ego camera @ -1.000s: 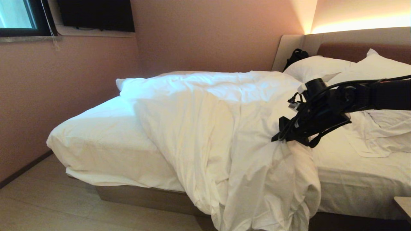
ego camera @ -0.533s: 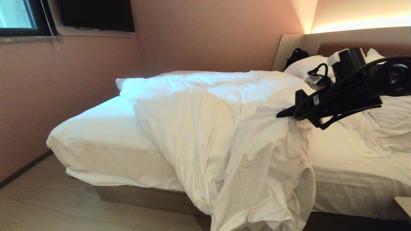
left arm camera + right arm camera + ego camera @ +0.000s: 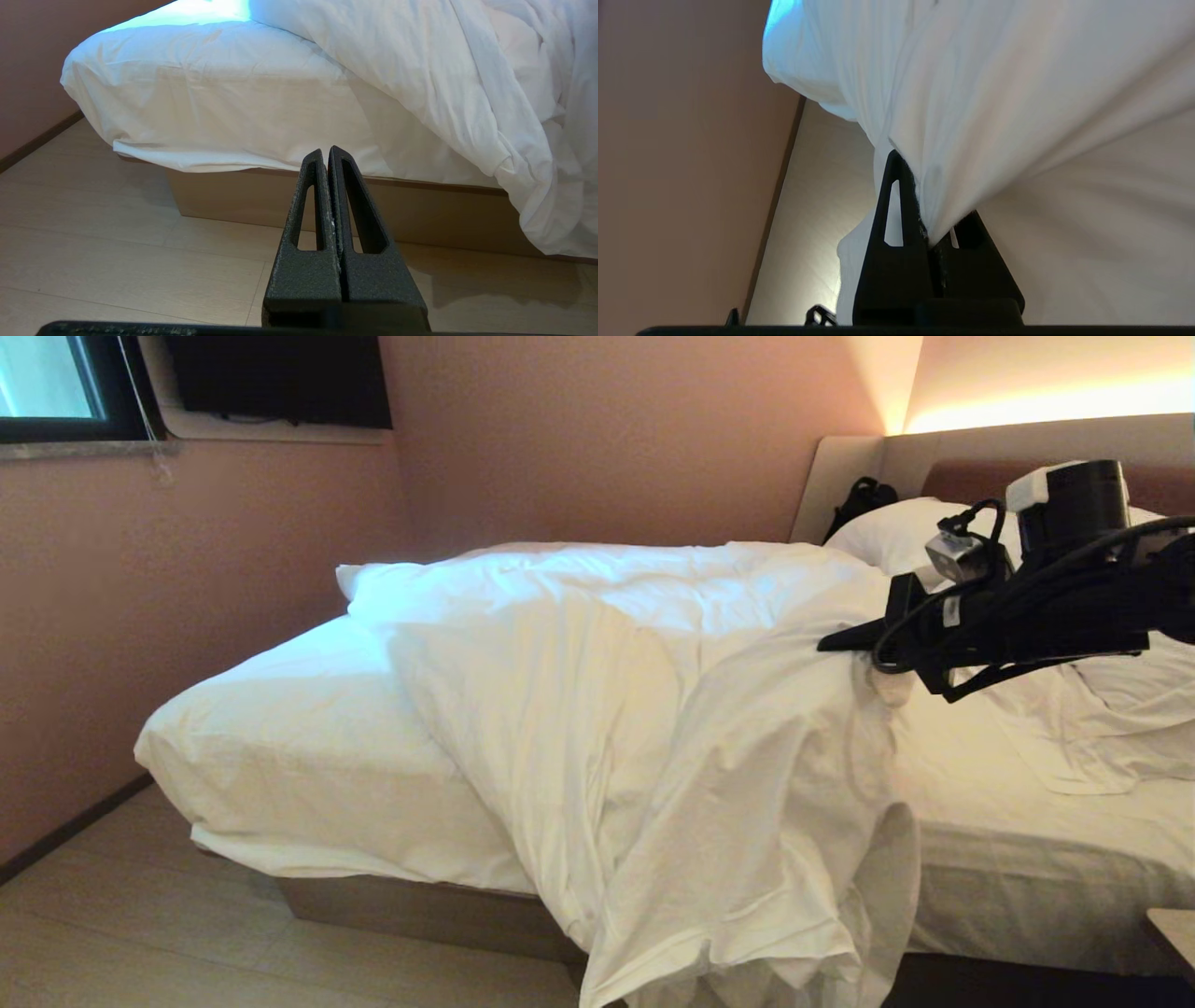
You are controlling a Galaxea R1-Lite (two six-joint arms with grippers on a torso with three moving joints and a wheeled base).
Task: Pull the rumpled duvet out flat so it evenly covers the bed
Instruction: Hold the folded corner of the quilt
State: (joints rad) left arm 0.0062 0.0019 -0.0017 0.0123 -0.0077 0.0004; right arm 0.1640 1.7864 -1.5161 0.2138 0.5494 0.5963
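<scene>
Nearest, the duvet spills over the bed's near side in a long fold that hangs toward the floor, while the foot end of the mattress lies bare under its fitted sheet. The left hand hangs low beside the bed frame, fingers pressed together on nothing. Further in, the duvet is bunched across the middle of the bed. It looks soft, bulky and limp: it will drape and drag rather than slide as a sheet, so an edge or corner is the sensible hold. The right hand is raised above the mattress, clamped on a pinch of the duvet's cover, the cloth tenting up to it. Beyond lie the pillows and the headboard.
</scene>
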